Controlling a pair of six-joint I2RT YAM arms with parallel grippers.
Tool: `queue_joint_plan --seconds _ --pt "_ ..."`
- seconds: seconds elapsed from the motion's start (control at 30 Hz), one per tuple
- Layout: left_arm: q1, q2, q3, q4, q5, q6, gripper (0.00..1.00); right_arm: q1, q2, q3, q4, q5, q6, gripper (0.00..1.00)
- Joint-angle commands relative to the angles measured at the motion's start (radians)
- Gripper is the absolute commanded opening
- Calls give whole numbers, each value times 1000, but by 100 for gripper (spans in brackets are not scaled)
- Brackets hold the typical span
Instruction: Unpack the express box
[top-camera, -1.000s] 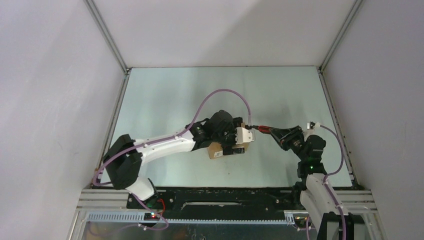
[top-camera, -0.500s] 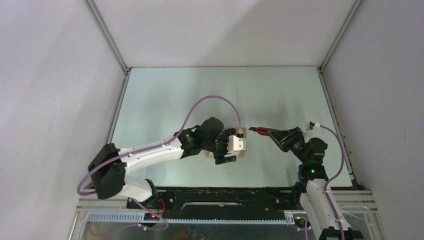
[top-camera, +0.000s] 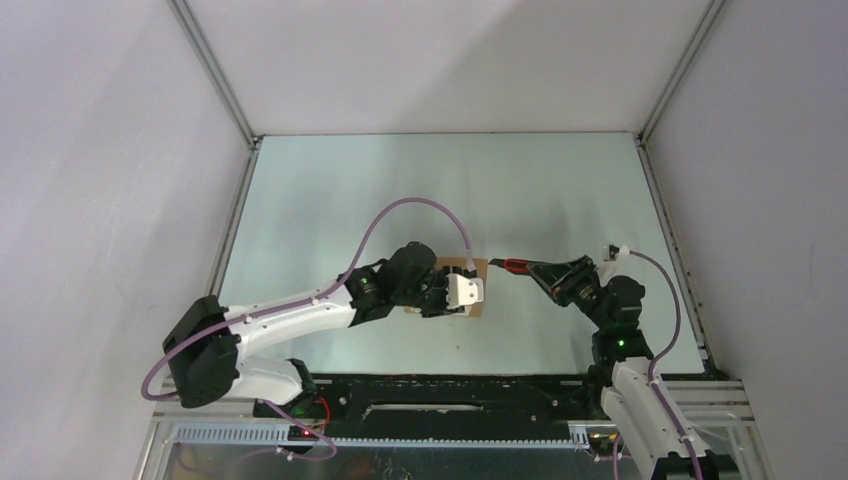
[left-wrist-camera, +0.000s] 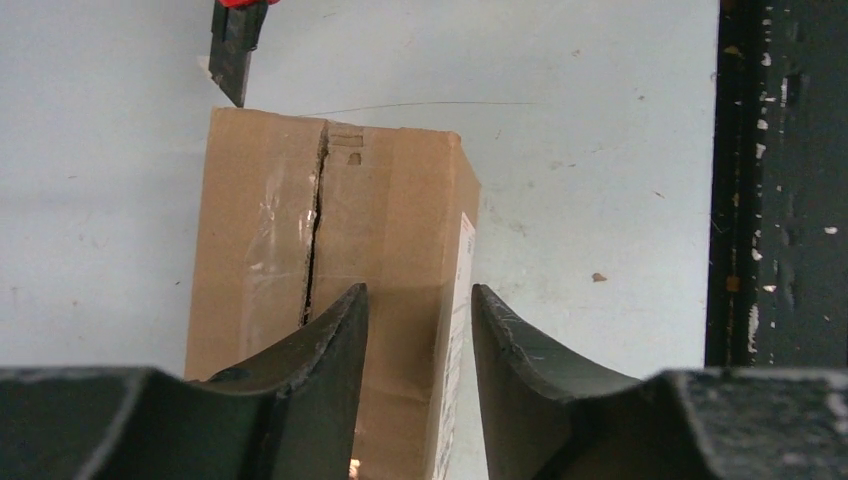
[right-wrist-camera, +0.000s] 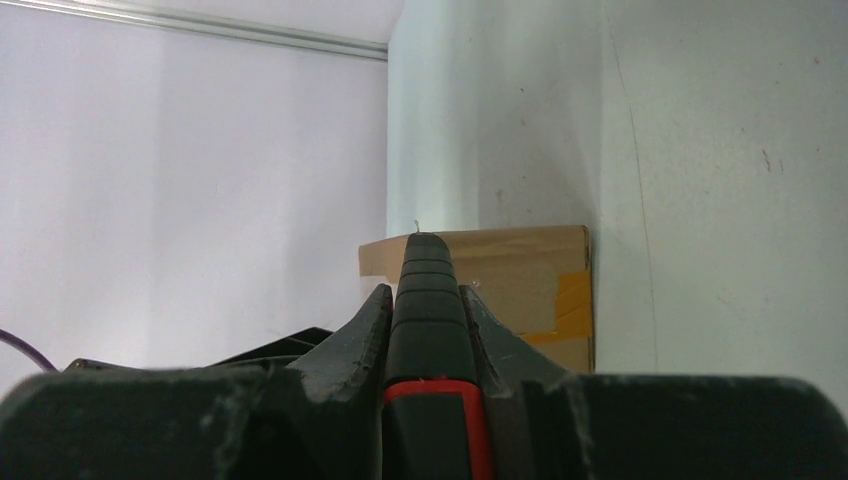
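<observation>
Position noted: express box (left-wrist-camera: 330, 230) is laid flat on the pale surface (left-wrist-camera: 580, 120), split seam upward, white label on one side. Left pincer (left-wrist-camera: 418, 330) is held over the box's near end, fingers partly apart; contact cannot be told. Right pincer (right-wrist-camera: 423, 295) is clamped on a red-and-black utility knife (right-wrist-camera: 426, 345), its tip pointed just beside the box's far corner.

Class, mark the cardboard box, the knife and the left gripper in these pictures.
cardboard box (left-wrist-camera: 395, 225), left wrist view, on its right top flap.
knife (right-wrist-camera: 428, 295), right wrist view, on its ribbed black back.
left gripper (left-wrist-camera: 417, 300), left wrist view, midway between its fingertips.
</observation>
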Motion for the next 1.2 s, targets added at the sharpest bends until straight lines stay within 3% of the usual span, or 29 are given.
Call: queue_joint_plan --seconds 0.0,0.4,0.83,1.17 --pt "-8 -12 -37 -4 -64 12 43 19 -24 0 33 38 36 0" --pt "-25 17 -21 11 -100 13 27 36 -175 -45 -94 63 54 0" --pt "-30 24 -14 17 -94 4 25 61 -82 -98 115 86 141 0" --pt "-30 22 -13 28 -89 -2 23 66 -217 -122 -7 121 155 0"
